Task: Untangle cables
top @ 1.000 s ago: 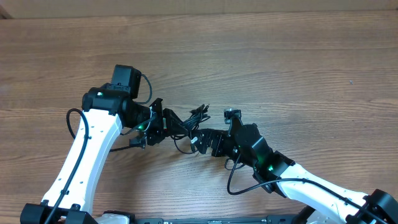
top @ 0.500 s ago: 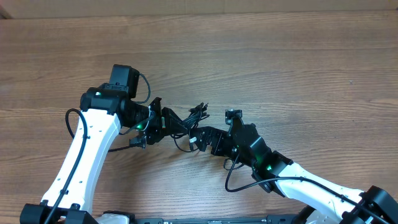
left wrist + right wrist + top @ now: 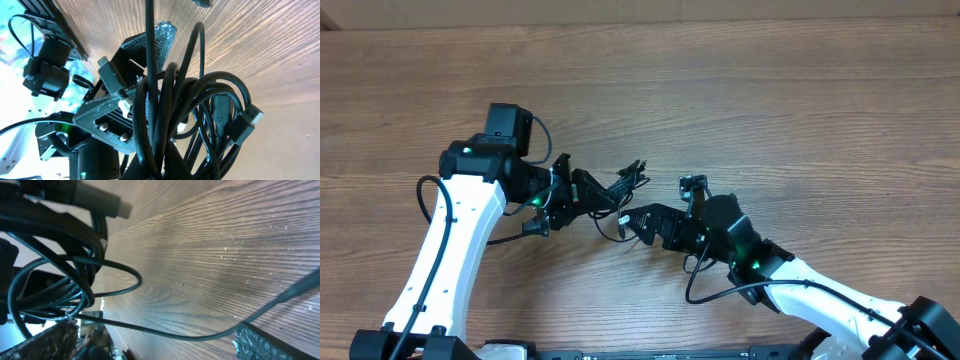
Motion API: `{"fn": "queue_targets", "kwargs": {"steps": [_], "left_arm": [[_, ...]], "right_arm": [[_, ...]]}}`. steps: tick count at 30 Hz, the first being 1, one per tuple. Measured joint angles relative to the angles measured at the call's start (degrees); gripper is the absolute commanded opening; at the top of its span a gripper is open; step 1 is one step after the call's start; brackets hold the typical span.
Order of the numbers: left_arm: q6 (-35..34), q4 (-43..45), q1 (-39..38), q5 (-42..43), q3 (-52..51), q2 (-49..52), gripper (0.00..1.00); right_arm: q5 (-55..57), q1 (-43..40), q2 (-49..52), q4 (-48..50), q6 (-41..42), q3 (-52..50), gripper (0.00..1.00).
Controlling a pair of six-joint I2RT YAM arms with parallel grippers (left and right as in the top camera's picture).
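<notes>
The cables (image 3: 623, 186) are a tangled black bundle between the two arms, held a little above the wooden table (image 3: 770, 110). My left gripper (image 3: 582, 192) is shut on the bundle's left side. In the left wrist view the cables (image 3: 175, 100) fill the middle, with a plug end (image 3: 250, 119) hanging at the right. My right gripper (image 3: 636, 220) stands open just right of and below the bundle. In the right wrist view one thin strand (image 3: 150, 330) runs across between the open fingers (image 3: 262, 342), and the looped cables (image 3: 60, 245) with a silver plug (image 3: 102, 202) are at the upper left.
Bare wooden table surrounds the arms. Each arm's own thicker black cable loops beside it, the left one (image 3: 425, 195) and the right one (image 3: 695, 290). A pale strip (image 3: 640, 12) runs along the table's far edge.
My left arm has barely moved and still holds the bundle. My right gripper has turned slightly in place and stays open.
</notes>
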Motion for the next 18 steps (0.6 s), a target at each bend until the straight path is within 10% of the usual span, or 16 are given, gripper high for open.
{"fn": "queue_targets", "kwargs": {"steps": [18], "left_arm": [[4.39, -0.28, -1.25, 4.55, 0.00, 0.00, 0.04]], "right_arm": [[5.11, -0.66, 0.00, 1.03, 0.00, 0.00, 1.00]]}}
